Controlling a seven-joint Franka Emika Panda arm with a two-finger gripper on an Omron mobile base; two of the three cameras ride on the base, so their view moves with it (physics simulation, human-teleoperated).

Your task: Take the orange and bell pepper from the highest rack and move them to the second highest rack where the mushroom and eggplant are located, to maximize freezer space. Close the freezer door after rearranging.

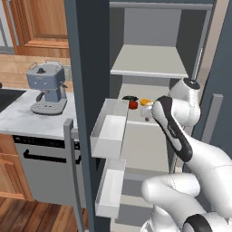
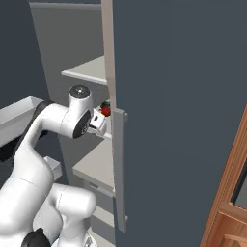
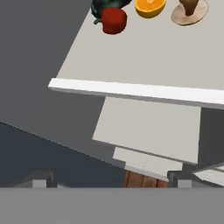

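An open freezer. On the second-highest rack [image 3: 144, 52] the red bell pepper [image 3: 114, 20] and halved orange [image 3: 150, 7] sit together beside a mushroom [image 3: 189, 11], at the far end. The pincer [image 3: 109, 177], open and empty, hangs off the rack's near edge, well short of them. No readable labels.

The white arm rises from the base, bends at the elbow and reaches forward, its wrist turned so the gripper [image 3: 109, 177] looks steeply down, the two dark fingertips [image 3: 40, 176] standing wide apart with nothing between them, held off any surface ahead.
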